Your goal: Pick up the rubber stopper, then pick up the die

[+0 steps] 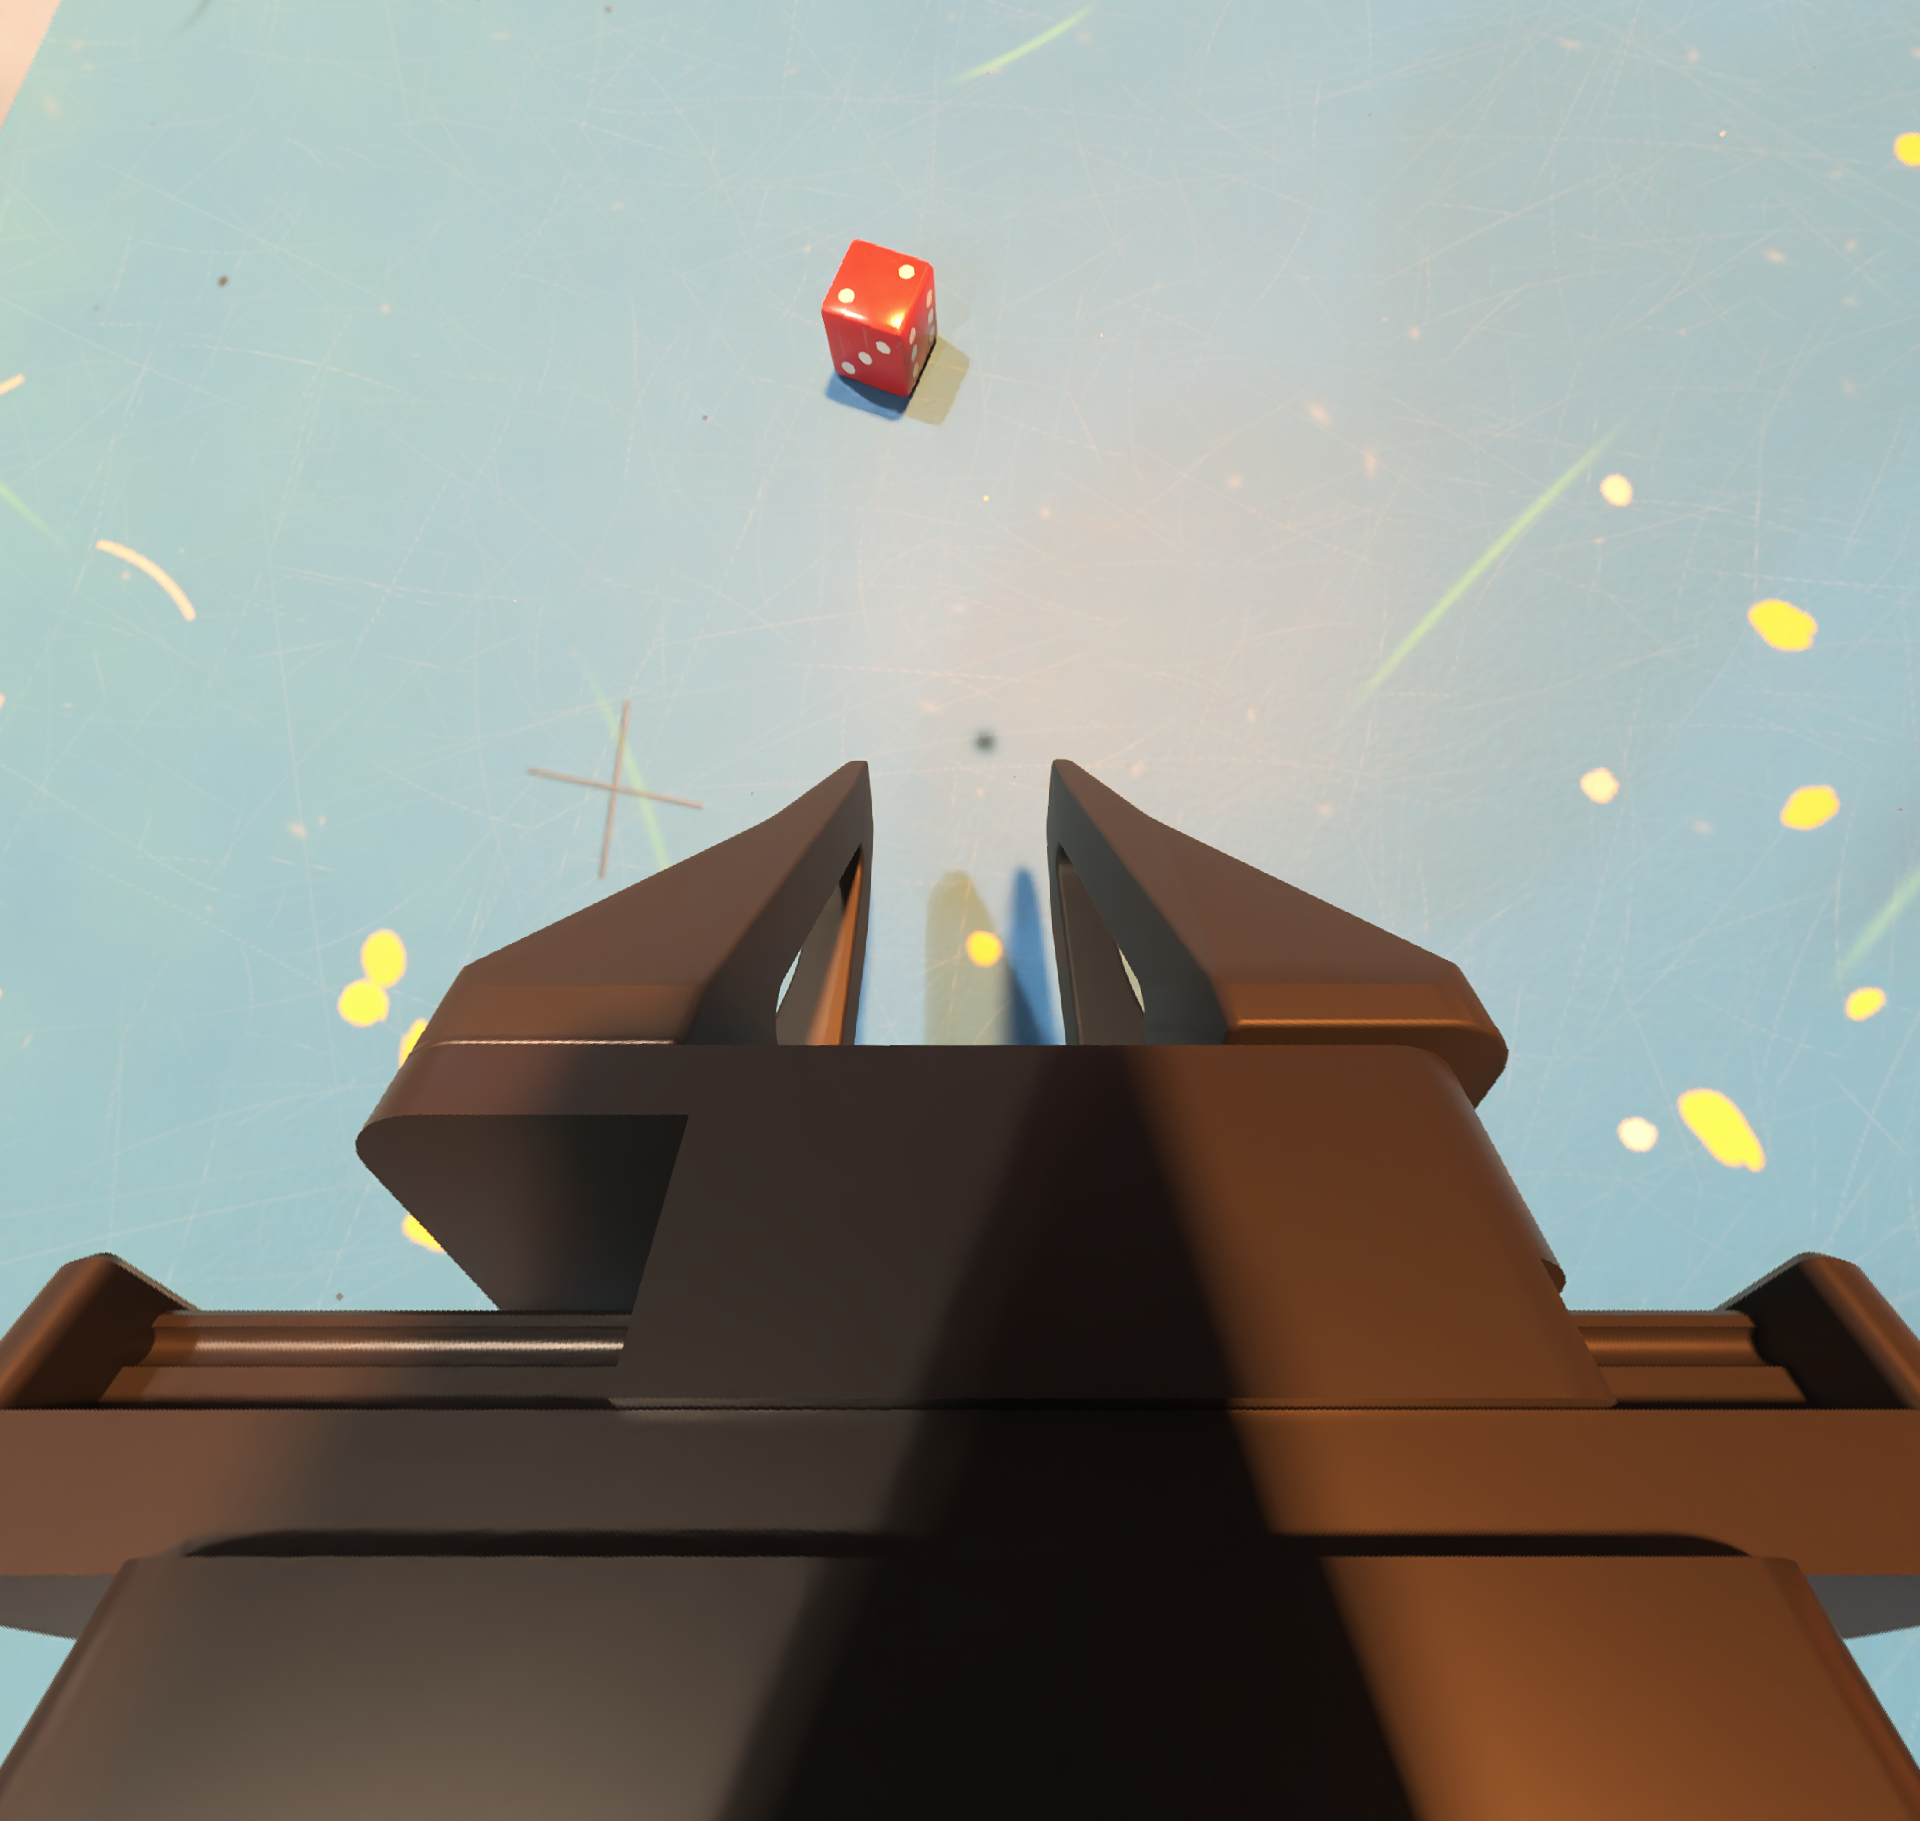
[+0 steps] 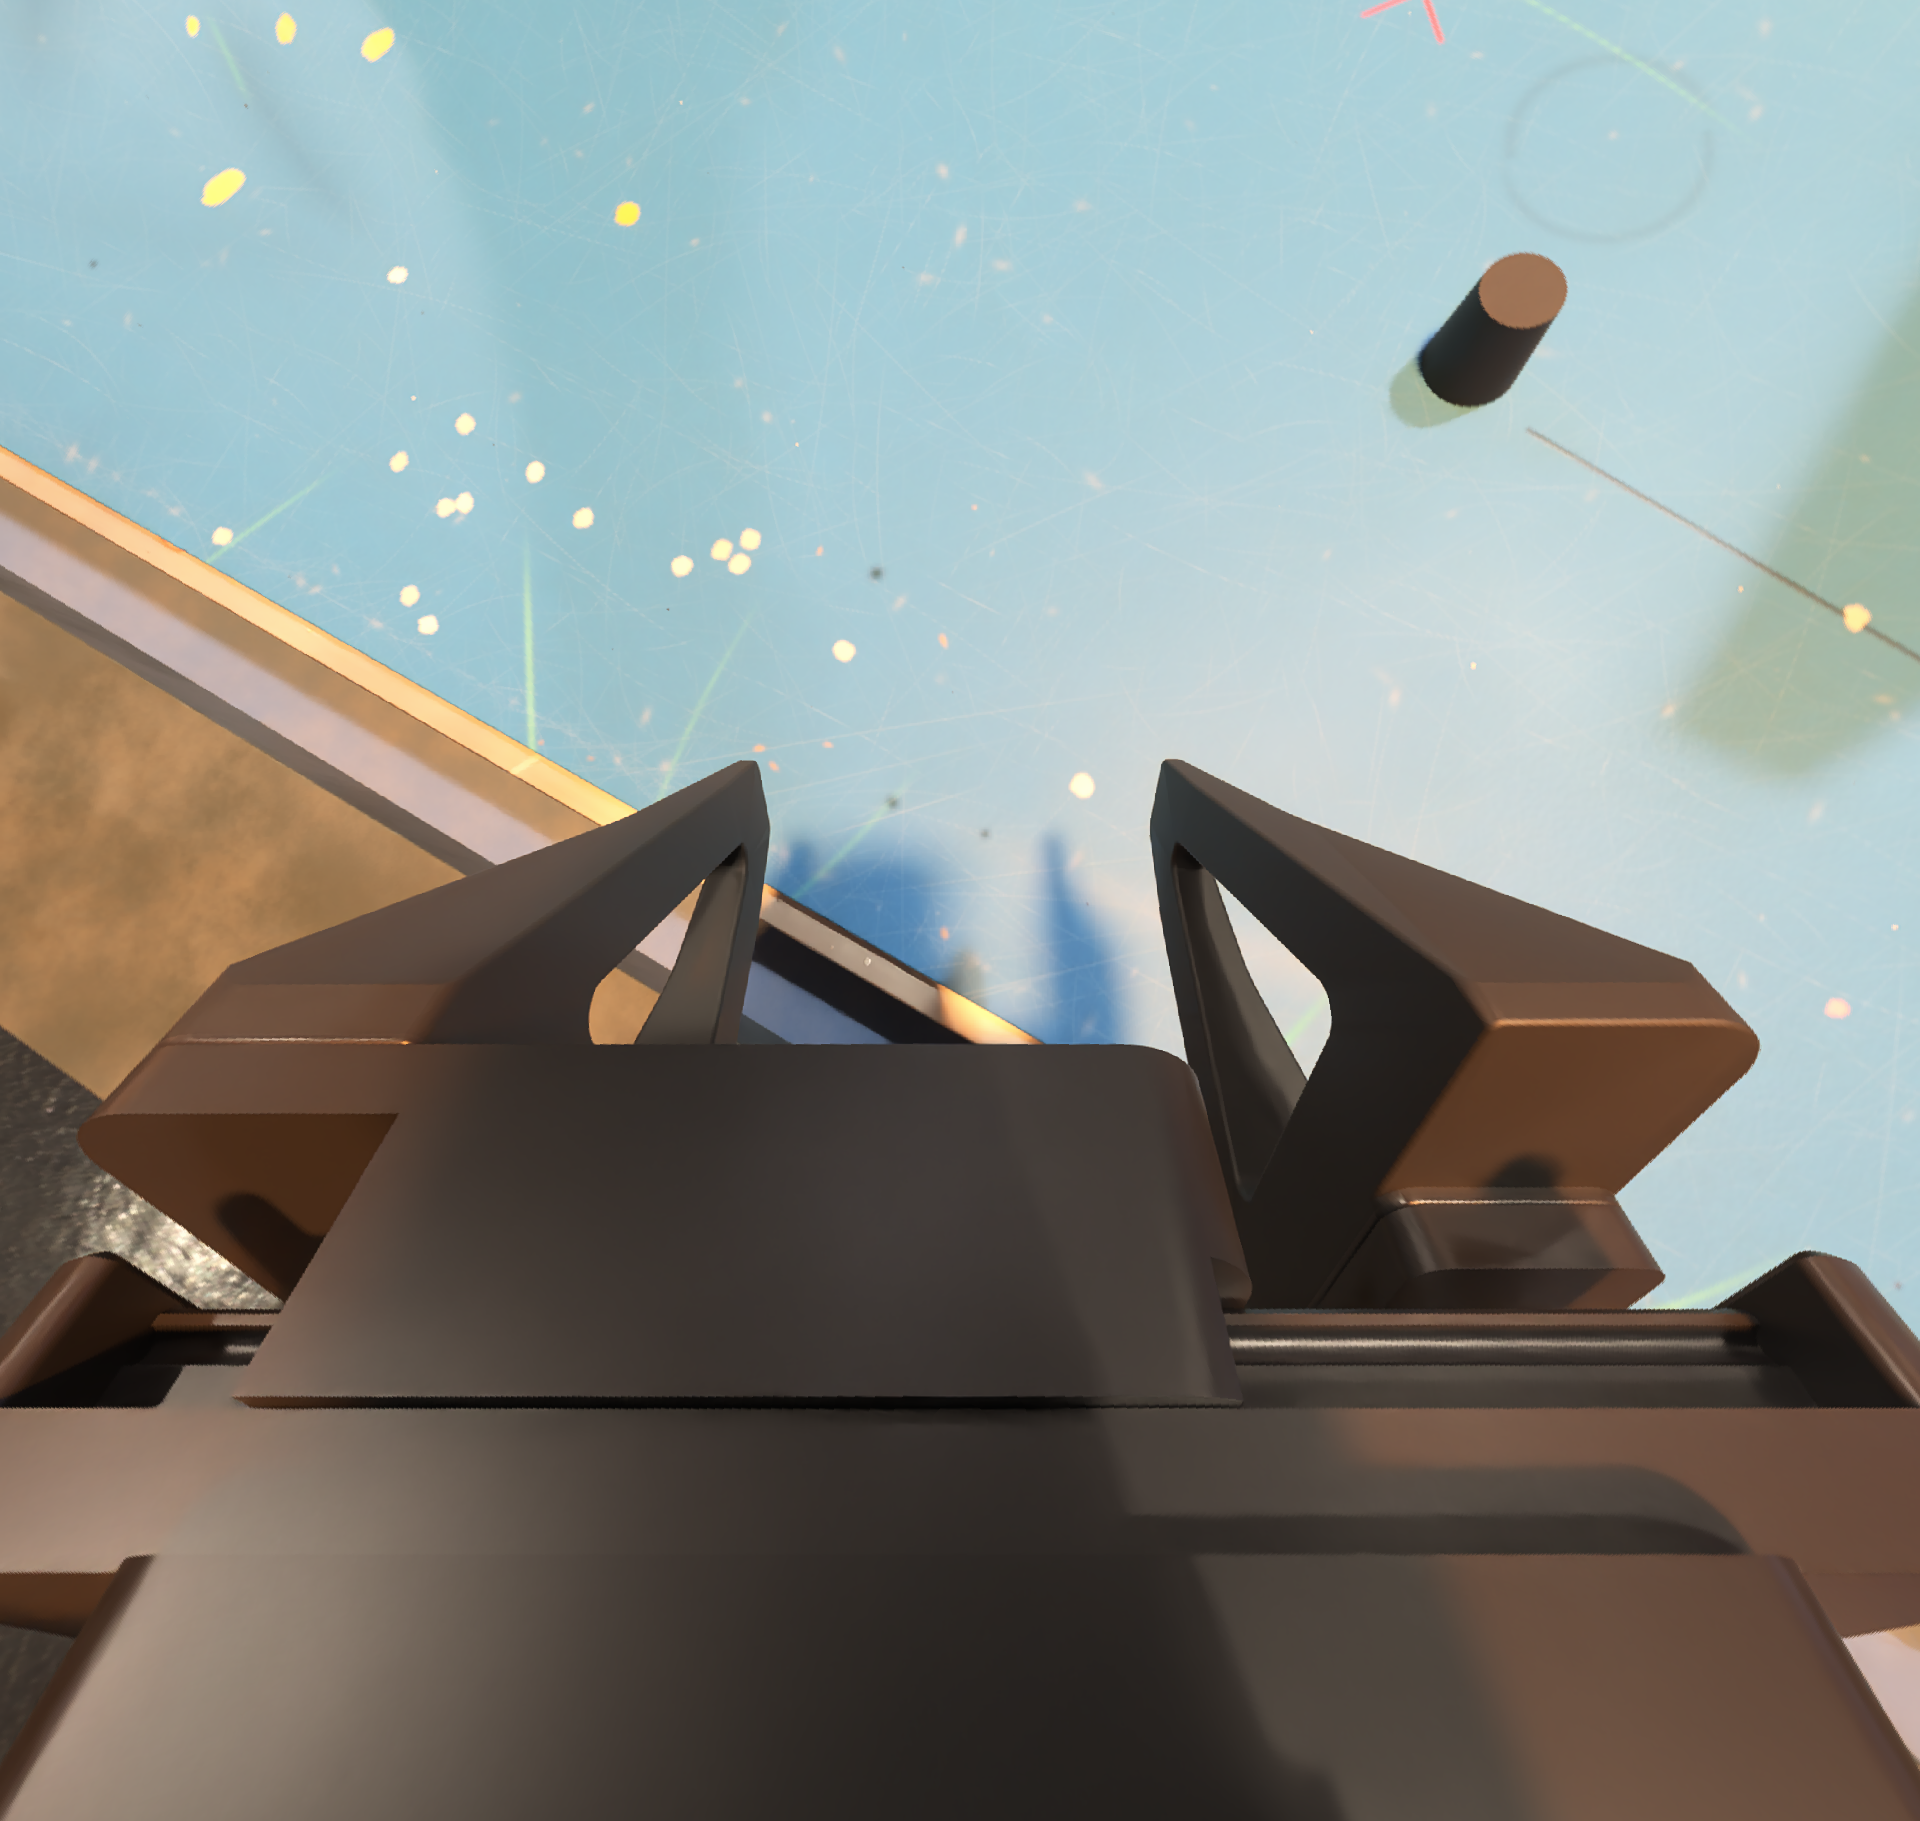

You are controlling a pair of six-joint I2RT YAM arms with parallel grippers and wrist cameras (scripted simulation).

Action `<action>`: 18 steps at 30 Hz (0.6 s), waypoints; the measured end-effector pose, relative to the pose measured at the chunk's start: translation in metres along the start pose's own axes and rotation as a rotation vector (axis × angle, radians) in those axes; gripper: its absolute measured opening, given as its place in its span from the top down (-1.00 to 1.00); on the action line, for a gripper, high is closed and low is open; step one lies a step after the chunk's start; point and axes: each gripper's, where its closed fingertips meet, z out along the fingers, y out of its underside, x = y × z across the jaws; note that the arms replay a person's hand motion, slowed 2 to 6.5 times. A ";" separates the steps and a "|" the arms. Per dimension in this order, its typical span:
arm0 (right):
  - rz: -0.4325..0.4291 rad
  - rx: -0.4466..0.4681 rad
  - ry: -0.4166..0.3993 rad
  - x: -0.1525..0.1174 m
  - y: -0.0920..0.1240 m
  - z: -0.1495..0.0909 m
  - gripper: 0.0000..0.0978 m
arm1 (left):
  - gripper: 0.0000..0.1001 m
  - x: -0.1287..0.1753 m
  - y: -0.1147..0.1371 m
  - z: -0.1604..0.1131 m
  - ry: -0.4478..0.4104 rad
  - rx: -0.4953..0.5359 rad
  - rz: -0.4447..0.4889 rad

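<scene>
stopper [image 2: 1488,335] dark, tapered, upright | die [image 1: 879,327] red, white pips | left end effector [image 1: 960,769] narrowly parted, empty | right end effector [image 2: 960,769] released

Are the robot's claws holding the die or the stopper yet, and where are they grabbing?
Neither. The left gripper and right gripper are empty; the die and stopper sit on the table.

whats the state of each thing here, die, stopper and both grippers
die: resting on the blue table, untouched
rubber stopper: standing on the table, not gripped
left gripper: open narrowly, empty
right gripper: open wider, empty
</scene>
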 end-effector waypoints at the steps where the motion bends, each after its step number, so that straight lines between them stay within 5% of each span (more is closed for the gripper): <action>1: -0.012 0.000 0.003 -0.001 -0.001 0.002 -0.29 | 0.43 0.000 -0.001 0.000 -0.001 0.005 -0.001; 18: -0.123 0.056 -0.222 -0.042 -0.046 0.060 -0.17 | 0.43 -0.011 -0.004 -0.008 -0.069 0.068 0.006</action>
